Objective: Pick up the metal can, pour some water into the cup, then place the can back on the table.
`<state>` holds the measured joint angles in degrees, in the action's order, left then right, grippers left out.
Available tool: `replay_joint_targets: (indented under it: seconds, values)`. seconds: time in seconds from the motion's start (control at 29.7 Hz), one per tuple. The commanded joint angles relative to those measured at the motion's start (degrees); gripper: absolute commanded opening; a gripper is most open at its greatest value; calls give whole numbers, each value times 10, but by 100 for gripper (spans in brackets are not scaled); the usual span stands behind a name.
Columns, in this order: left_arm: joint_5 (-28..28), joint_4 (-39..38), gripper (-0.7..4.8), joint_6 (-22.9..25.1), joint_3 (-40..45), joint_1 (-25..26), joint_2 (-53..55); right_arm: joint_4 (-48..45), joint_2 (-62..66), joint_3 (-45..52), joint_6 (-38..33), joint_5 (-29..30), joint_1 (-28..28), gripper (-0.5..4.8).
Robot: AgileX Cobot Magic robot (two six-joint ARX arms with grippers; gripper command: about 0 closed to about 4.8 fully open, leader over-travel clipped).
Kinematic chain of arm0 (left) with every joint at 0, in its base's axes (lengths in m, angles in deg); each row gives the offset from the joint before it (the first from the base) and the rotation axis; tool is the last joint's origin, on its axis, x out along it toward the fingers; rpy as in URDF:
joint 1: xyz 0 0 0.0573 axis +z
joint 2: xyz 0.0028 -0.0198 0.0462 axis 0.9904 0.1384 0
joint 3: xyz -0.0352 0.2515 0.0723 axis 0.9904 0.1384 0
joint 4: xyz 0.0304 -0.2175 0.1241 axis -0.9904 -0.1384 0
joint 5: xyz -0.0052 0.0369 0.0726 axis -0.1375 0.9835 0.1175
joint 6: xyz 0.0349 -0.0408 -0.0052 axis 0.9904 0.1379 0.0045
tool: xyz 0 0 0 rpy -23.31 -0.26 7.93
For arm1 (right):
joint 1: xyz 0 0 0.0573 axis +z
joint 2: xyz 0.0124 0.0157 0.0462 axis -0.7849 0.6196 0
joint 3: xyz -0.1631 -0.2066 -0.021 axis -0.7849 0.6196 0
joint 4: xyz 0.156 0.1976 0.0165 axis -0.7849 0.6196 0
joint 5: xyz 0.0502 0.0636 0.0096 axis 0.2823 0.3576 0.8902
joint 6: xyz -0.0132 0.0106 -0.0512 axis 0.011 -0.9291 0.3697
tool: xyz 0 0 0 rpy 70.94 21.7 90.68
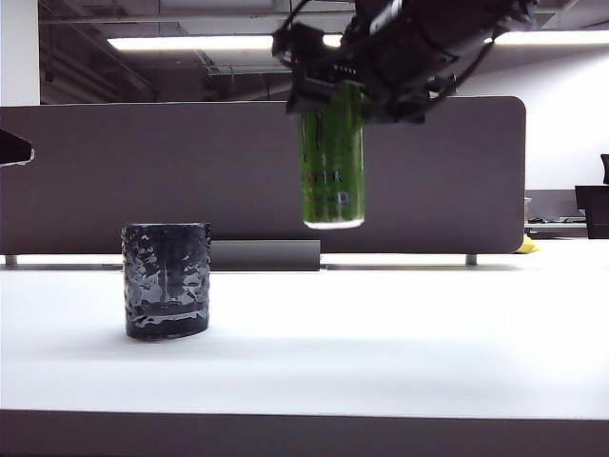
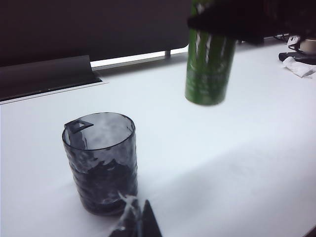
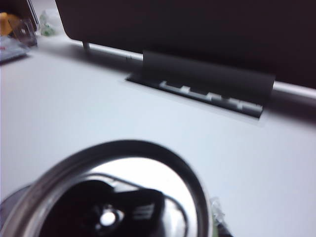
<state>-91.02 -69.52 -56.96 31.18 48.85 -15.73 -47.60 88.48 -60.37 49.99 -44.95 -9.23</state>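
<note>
The metal can (image 1: 332, 157), bright green with a silver base rim, hangs almost upright in the air, well above the white table (image 1: 381, 333). My right gripper (image 1: 335, 93) is shut on its upper part. The can is right of and higher than the cup (image 1: 166, 281), a short dark dimpled tumbler standing on the table. In the right wrist view the can's silver top rim (image 3: 123, 144) fills the near field. The left wrist view shows the cup (image 2: 101, 163) close by, the can (image 2: 208, 69) beyond it, and my left gripper (image 2: 136, 219) low beside the cup, its tips together, empty.
A dark grey divider panel (image 1: 190, 171) runs along the back, with a grey cable box (image 1: 265, 255) at its foot. Small clutter lies at the far right edge (image 2: 298, 66), a yellow item (image 1: 525, 246) among it. White tabletop stretches between cup and can.
</note>
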Motion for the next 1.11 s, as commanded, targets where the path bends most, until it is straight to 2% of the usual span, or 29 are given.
replay_joint_targets:
  seconds: [0.03,0.37,0.57,0.88,1.11]
  values:
    - [0,8,-5,0,-1,1,1,-23,-3,-17,16,1,1,305]
    - [0,8,-5,0,-1,2,1,-24,0,-24,32,1,1,305]
    - [0,8,-5,0,-1,55,1,-23,5,-24,50,1,2,305]
    - [0,8,-5,0,-1,68,1,7,70,-120,83,18,3,306]
    - [0,8,-5,0,-1,73,1,56,99,-174,164,18,25,305]
